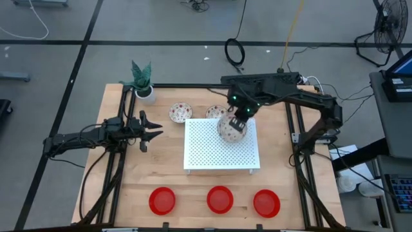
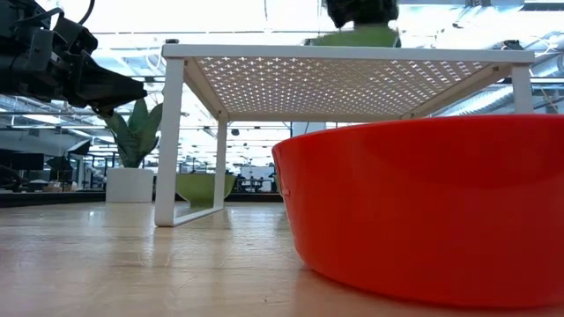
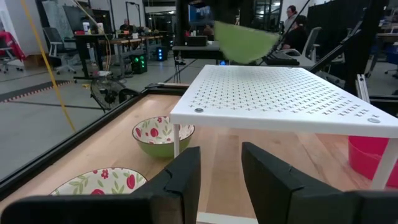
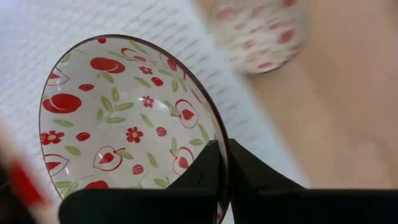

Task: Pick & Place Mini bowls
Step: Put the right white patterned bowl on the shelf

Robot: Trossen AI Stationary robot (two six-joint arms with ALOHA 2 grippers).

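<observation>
Three patterned mini bowls, white inside with red fruit and green leaves: one on the table at about 11 o'clock from the board, a second at about 12 o'clock, partly covered by the right arm, and a third over the board's 1 o'clock corner. Three plain red mini bowls in a row along the 6 o'clock edge. One white perforated board on legs. One potted plant at 10 o'clock. Two robot arms.
</observation>
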